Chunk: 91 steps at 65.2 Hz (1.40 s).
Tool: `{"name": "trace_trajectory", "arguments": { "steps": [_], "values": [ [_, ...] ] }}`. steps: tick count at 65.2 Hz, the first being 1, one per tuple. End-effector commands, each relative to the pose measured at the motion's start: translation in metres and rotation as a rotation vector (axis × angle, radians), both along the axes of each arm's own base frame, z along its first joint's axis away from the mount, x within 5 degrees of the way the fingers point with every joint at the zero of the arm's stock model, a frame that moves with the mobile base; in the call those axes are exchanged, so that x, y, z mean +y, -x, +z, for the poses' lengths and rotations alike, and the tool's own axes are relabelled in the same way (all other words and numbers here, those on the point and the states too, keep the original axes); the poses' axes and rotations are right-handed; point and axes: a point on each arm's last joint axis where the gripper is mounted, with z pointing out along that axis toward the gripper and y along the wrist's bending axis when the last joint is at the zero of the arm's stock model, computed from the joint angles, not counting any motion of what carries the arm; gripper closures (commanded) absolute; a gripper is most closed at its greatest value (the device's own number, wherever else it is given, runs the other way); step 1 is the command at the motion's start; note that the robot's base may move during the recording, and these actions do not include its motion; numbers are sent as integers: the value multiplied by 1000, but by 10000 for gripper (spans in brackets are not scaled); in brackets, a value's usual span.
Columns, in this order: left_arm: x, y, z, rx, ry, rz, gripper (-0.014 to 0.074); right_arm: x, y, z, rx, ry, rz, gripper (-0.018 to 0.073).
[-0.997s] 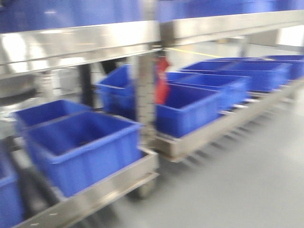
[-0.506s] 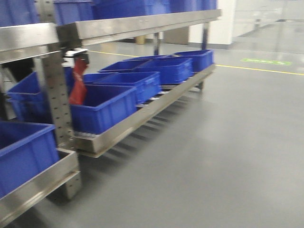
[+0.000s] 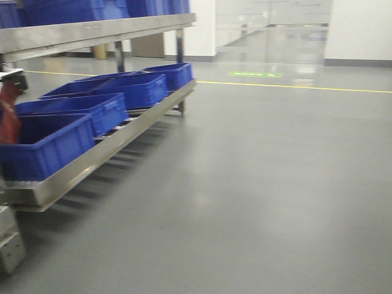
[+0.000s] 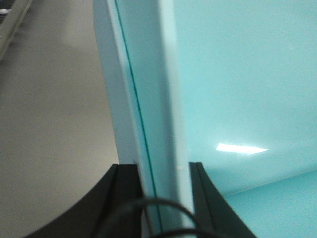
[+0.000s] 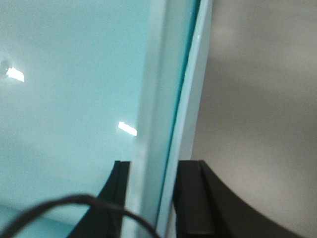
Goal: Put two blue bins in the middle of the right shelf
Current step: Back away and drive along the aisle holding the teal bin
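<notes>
The two blue bins fill both wrist views as pale aqua plastic. A thin dark seam runs along the rim, as of one tub nested in the other. In the left wrist view my left gripper (image 4: 163, 171) is shut on the bins' left rim (image 4: 148, 89), one black finger on each side of the wall. My right gripper (image 5: 154, 168) is shut the same way on the bins' right rim (image 5: 166, 84). Neither bin nor gripper appears in the front view. The right shelf middle (image 3: 92, 33) shows its shiny steel front rail at the upper left there.
Dark blue ribbed crates (image 3: 46, 144) line the rack's bottom tier (image 3: 116, 144) on the left, with more on the tier above. A red object (image 3: 9, 119) hangs at the left edge. A rack foot (image 3: 9, 245) sits bottom left. Grey floor (image 3: 269, 184) with a yellow line (image 3: 294, 86) spreads to the right.
The front view has swung to the right: the rack and dark crates slid from centre to the left edge, and grey floor now takes most of the frame.
</notes>
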Motion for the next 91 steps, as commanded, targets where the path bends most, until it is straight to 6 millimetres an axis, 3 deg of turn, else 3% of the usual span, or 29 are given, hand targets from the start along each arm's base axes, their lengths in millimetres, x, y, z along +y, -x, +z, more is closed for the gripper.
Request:
{"name": "trace_trajectory", "arguments": {
  "steps": [1, 91],
  "values": [
    [-7, 14, 20, -67, 122, -62, 706, 1, -1, 14, -111, -69, -6, 713],
    [-7, 14, 20, -67, 122, -62, 706, 1, -1, 14, -111, -69, -6, 713]
  ]
}}
